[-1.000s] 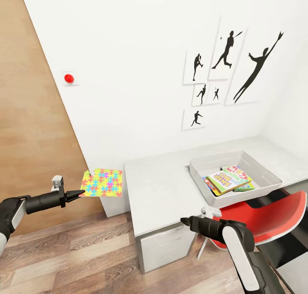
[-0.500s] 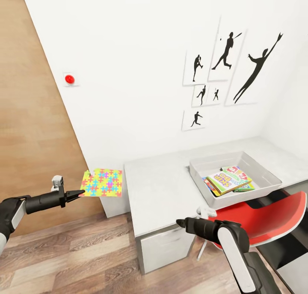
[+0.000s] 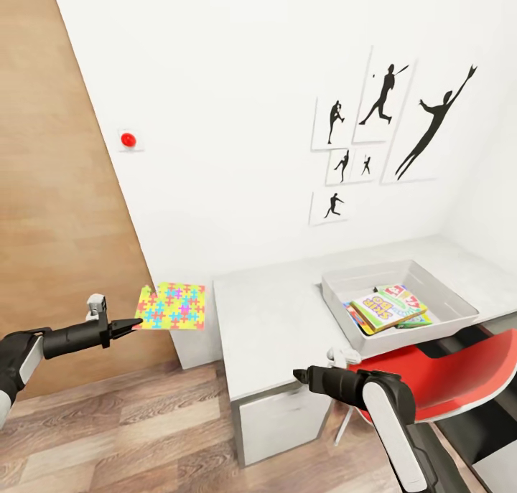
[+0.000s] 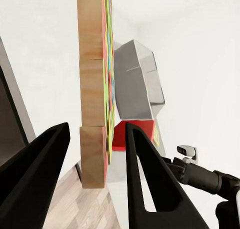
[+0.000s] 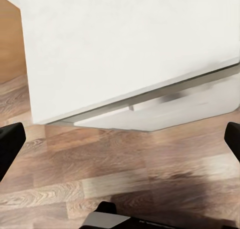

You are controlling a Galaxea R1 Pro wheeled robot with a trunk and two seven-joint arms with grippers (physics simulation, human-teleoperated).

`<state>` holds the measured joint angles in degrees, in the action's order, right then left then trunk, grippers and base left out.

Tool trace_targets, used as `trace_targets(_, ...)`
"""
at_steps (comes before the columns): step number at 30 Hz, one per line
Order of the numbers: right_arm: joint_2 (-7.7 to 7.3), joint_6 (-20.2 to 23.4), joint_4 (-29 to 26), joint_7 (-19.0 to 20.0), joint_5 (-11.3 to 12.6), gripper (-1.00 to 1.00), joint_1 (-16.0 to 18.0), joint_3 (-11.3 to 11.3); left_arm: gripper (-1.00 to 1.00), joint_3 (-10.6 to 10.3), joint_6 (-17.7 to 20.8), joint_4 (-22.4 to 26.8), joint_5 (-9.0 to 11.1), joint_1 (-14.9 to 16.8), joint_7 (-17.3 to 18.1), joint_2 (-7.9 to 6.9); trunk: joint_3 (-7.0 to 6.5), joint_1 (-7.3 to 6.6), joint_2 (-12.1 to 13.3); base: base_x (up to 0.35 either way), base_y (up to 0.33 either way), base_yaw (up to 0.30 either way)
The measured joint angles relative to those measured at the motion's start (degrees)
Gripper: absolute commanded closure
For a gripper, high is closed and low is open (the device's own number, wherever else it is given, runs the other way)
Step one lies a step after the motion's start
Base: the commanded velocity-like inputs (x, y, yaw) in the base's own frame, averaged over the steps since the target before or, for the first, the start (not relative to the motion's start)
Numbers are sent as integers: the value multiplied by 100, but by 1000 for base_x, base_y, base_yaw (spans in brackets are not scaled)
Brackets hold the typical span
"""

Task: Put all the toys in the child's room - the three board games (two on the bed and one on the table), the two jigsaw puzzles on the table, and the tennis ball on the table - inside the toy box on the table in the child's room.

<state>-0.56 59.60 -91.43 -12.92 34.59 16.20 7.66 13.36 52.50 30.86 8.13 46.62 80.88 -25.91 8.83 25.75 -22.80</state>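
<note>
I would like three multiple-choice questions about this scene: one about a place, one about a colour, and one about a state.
1. Where is the toy box?
A. on the floor
B. on the table
C. on the chair

2. What colour is the chair seat?
A. red
B. blue
C. black

3. What is the left end effector doing?
A. hanging empty
B. resting inside the tray
C. gripping the jigsaw puzzle by its edge

Answers:
1 B: the tray sits on the pale tabletop.
2 A: the seat beside the table is red.
3 C: its fingers pinch the puzzle's edge, out past the table's end.
</note>
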Motion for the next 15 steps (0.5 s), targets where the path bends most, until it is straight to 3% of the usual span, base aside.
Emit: trace_targets(15, 4, -2, -1, 17, 2, -100, 0, -12, 100, -2, -9, -1, 8, 1, 0, -1, -36, 1, 1, -45, 0, 17)
